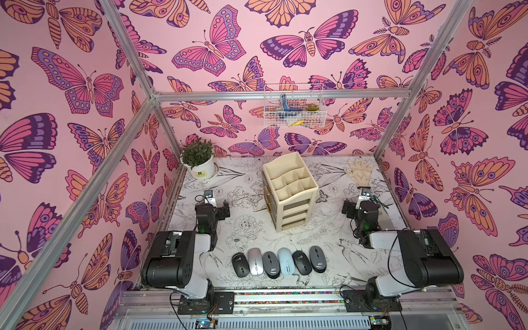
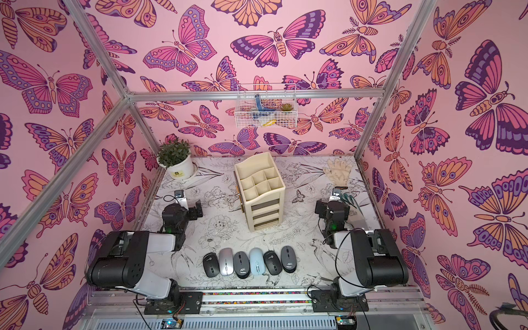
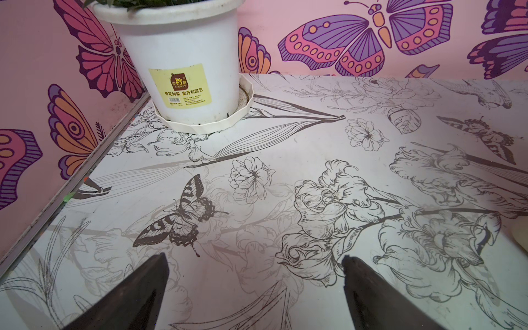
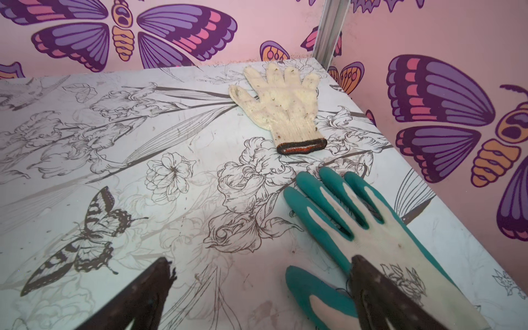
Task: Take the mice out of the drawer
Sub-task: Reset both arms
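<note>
So, mice (image 1: pixel 285 260): six side by side on the table (image 1: pixel 328 228), out of the drawers (image 1: pixel 294 213), long axes running toward them.
Left gripper (image 3: pixel 254 257): wide, empty.
Right gripper (image 4: pixel 260 258): wide, empty.
Your bearing: row lies behind both grippers, midway between them; neither looks nearer.

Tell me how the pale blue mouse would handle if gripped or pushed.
The pale blue mouse looks like rigid plastic, probably light. Its smooth domed shell may slip from a pinch. Lying flat, it should slide rather than roll, likely bumping the black mouse beside it.
</note>
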{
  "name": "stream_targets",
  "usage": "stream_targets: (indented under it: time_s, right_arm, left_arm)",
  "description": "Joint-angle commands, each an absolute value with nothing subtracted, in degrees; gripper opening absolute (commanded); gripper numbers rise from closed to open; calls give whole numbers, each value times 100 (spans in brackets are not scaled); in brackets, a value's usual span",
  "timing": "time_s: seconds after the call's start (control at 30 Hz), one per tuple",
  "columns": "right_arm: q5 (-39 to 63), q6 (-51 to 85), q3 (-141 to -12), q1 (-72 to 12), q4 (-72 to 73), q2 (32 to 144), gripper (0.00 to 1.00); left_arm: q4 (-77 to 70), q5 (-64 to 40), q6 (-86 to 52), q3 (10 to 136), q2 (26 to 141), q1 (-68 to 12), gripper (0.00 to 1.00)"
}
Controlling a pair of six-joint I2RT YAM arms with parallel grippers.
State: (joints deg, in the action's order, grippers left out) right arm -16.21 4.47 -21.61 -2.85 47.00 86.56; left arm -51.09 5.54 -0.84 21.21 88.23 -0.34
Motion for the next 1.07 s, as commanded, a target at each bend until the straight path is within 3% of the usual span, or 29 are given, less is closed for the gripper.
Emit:
stream_targets:
  time_s: [0.0,1.03]
  right_arm:
    - [-1556,480,-2202,-263,4770,8587,99]
    - [-1527,477,-2226,-257,4760,8613,99]
  left_arm:
    - [-5151,501,-30,2109,8824,-18,100]
    - [-5155,501,-34,2109,8825,-18,100]
